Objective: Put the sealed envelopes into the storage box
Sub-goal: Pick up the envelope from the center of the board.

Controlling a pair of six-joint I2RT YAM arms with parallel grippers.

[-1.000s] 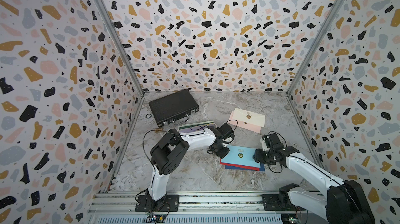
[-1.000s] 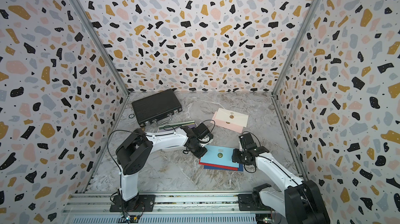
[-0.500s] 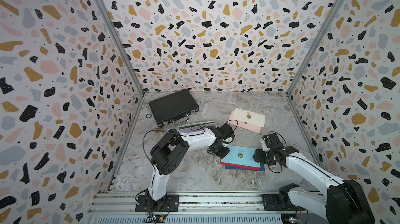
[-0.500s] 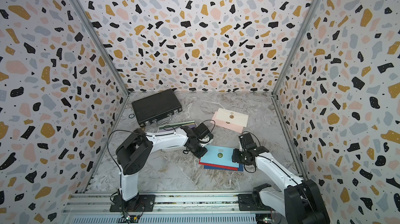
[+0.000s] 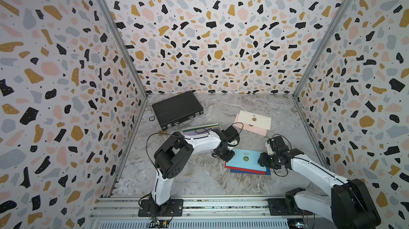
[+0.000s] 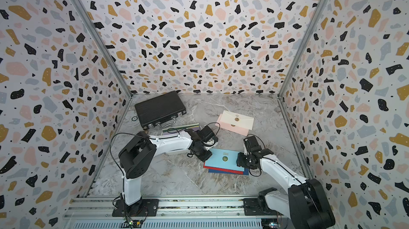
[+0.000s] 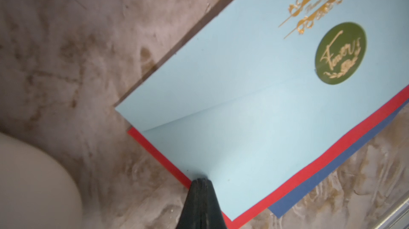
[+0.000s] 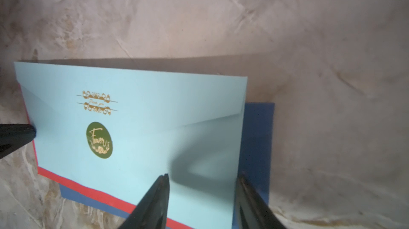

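Observation:
A light blue envelope (image 5: 244, 161) with a green round seal (image 7: 340, 53) tops a stack over a red envelope (image 7: 294, 185) and a navy one (image 8: 259, 141). My left gripper (image 7: 201, 180) is shut, its tips on the blue envelope's short edge where red shows; whether it pinches the paper I cannot tell. My right gripper (image 8: 203, 177) is open at the opposite short edge, one finger over the blue envelope, the other over the navy. Farther back a cream envelope (image 5: 256, 119) lies on a pink one (image 5: 256, 130). The storage box is mostly hidden under my left arm; a pale rounded corner (image 7: 33, 183) shows.
A black ribbed briefcase (image 5: 177, 109) lies at the back left, with a small ring (image 5: 151, 118) beside it. Green and purple envelope edges (image 5: 200, 127) show behind the left arm. Patterned walls close three sides; a metal rail (image 5: 221, 205) runs along the front.

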